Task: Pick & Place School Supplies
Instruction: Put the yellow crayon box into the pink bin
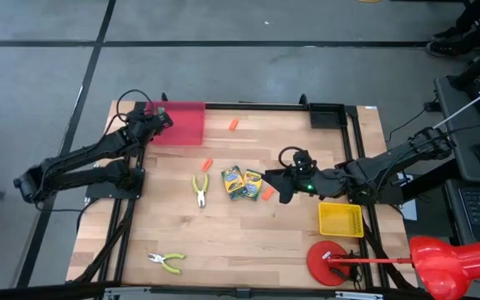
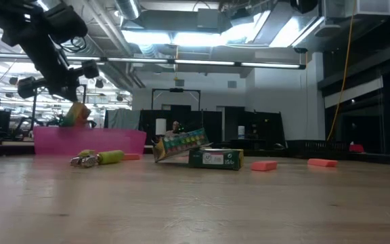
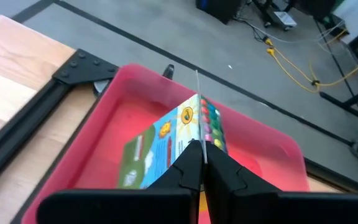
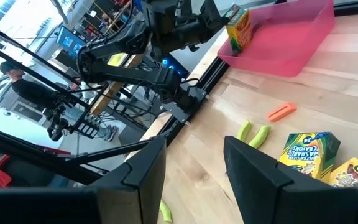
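My left gripper (image 1: 162,117) is shut on a green-and-yellow crayon box (image 3: 166,142) over the pink tray (image 1: 188,125) at the table's far left. Two more crayon boxes (image 1: 233,180) (image 1: 253,184) lie mid-table; in the low view one (image 2: 180,144) leans on the other (image 2: 215,158). My right gripper (image 1: 280,185) hovers open just right of them, touching nothing. Orange stubby pieces (image 1: 232,124) (image 1: 207,164) (image 1: 267,192) lie on the wood. One pair of pliers (image 1: 200,188) lies left of the boxes, another (image 1: 167,262) near the front edge. My left gripper pinches the crayon box between its two fingers at the box's upper edge (image 3: 190,144). The fingers (image 3: 219,171) slant downward toward the tray. The box hangs tilted below them (image 2: 76,114), its lower end behind the tray wall; whether it touches the tray floor I cannot tell.
A yellow mesh basket (image 1: 340,219) stands at the right, near my right arm. A red round object (image 1: 327,262) sits at the front right corner. A black metal frame (image 1: 323,112) runs along the table's far and side edges.
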### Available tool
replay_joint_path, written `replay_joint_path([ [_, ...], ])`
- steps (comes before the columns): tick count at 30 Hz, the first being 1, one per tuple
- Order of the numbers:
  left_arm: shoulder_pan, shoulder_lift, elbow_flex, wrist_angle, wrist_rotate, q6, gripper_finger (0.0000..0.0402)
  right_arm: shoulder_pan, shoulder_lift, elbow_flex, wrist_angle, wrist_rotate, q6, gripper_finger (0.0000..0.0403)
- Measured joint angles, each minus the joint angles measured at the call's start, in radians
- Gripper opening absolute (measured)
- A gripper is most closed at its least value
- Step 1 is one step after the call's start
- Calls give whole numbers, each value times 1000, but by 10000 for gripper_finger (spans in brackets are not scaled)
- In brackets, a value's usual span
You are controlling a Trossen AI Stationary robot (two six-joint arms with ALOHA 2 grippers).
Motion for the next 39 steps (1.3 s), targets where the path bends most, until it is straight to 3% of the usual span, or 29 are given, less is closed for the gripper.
replay_joint_path([
  [12,128,20,-8,130,164,232,2,21,0,0,0,42,-8,167],
  [18,185,21,-98,245,271,214,2,26,0,0,2,48,-6,167],
  [28,185,21,-162,301,272,215,2,61,0,0,15,94,16,167],
  [39,185,21,-163,291,199,153,2,67,0,0,15,94,26,167],
])
